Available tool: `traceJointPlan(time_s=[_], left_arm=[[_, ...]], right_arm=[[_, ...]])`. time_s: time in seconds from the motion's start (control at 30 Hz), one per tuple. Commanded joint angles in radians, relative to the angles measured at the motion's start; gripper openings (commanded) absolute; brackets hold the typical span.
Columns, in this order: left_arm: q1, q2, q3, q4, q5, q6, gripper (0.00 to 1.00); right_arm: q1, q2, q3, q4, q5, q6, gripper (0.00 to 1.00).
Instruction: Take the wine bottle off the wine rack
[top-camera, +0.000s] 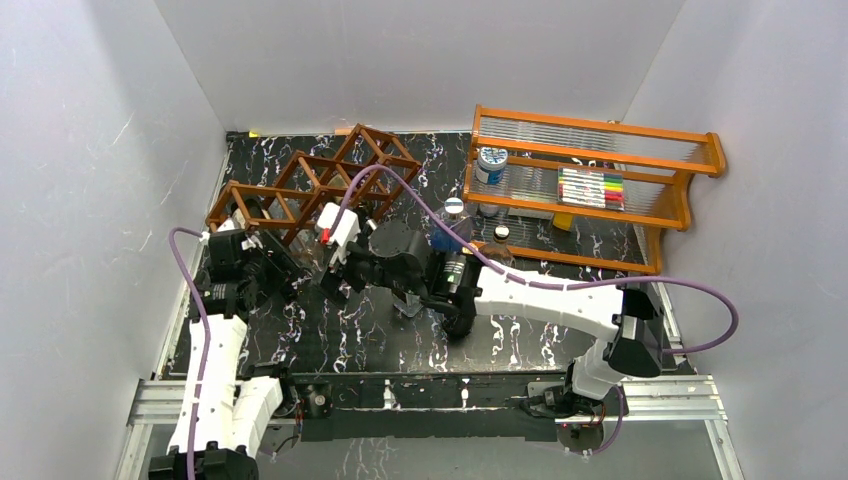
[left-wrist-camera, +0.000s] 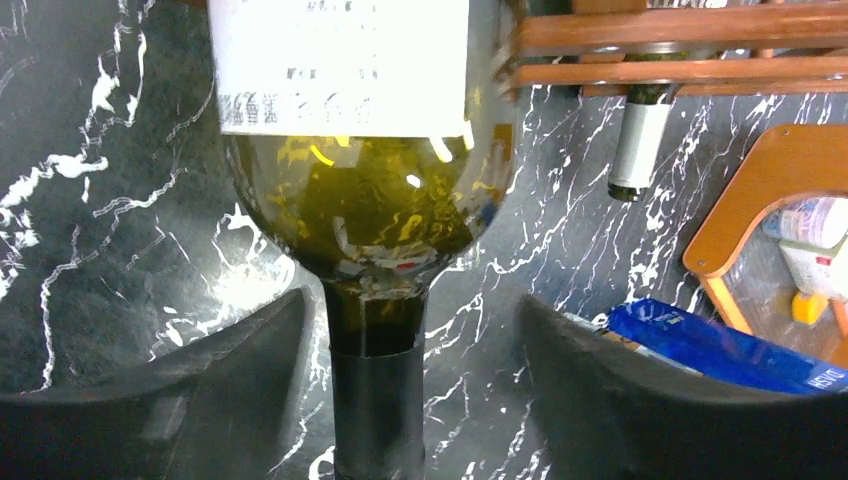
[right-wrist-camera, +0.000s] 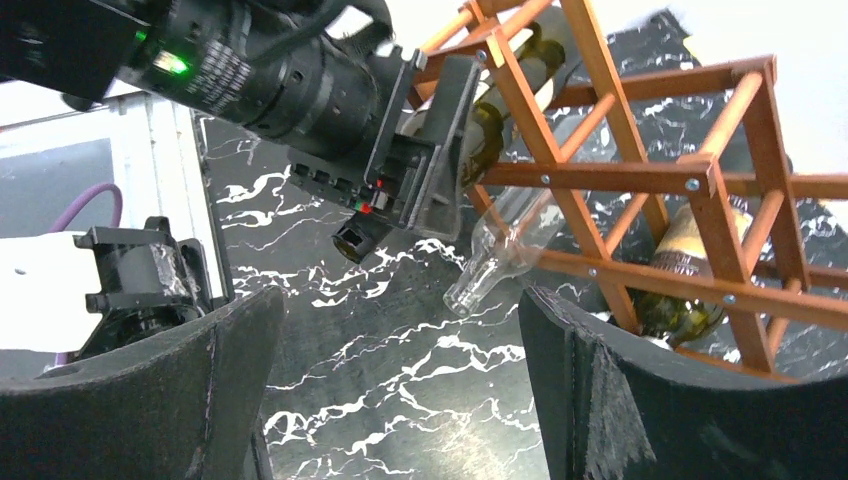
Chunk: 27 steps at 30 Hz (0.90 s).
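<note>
The wine bottle (left-wrist-camera: 365, 210) lies in the wine rack (top-camera: 320, 180) near the far left corner of the tabletop (top-camera: 350, 335). Its neck sits between the left gripper (left-wrist-camera: 410, 330), jaws spread and still opening. Next, I judge, they should clear the neck and back away. The right gripper (right-wrist-camera: 400, 320) gapes empty nearby.

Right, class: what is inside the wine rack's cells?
Bottles. A clear bottle pokes its neck out; a brown-labelled bottle lies beside it; a white-labelled bottle has its neck between the fingers of the open left pincer. The far cells of the rack are hidden.
</note>
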Motion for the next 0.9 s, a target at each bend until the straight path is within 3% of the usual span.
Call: traceJointPlan(time_s=[0.0, 0.1, 0.23, 0.37, 0.5, 0.6, 0.87], left_arm=[[-0.006, -0.028, 0.09, -0.03, -0.055, 0.02, 0.97], [-0.005, -0.049, 0.168, -0.091, -0.106, 0.046, 0.98], [-0.005, -0.029, 0.361, -0.212, -0.336, 0.084, 0.98], [-0.006, 0.135, 0.56, -0.201, -0.521, 0.148, 0.98], [-0.003, 0.336, 0.703, -0.147, -0.488, 0.201, 0.98], [-0.002, 0.401, 0.728, -0.089, -0.398, 0.228, 0.98], [-0.002, 0.311, 0.64, -0.056, -0.467, 0.337, 0.98]], right_arm=[[0.041, 0.042, 0.063, 0.027, 0.138, 0.094, 0.98], [0.075, 0.067, 0.08, 0.012, 0.2, 0.1, 0.98], [0.123, 0.105, 0.1, -0.002, 0.287, 0.098, 0.98], [0.136, 0.178, 0.128, 0.015, 0.354, 0.143, 0.98], [0.139, 0.294, 0.206, 0.041, 0.4, 0.154, 0.98], [0.139, 0.399, 0.31, 0.042, 0.435, 0.145, 0.98], [0.128, 0.643, 0.571, 0.002, 0.594, 0.149, 0.98]])
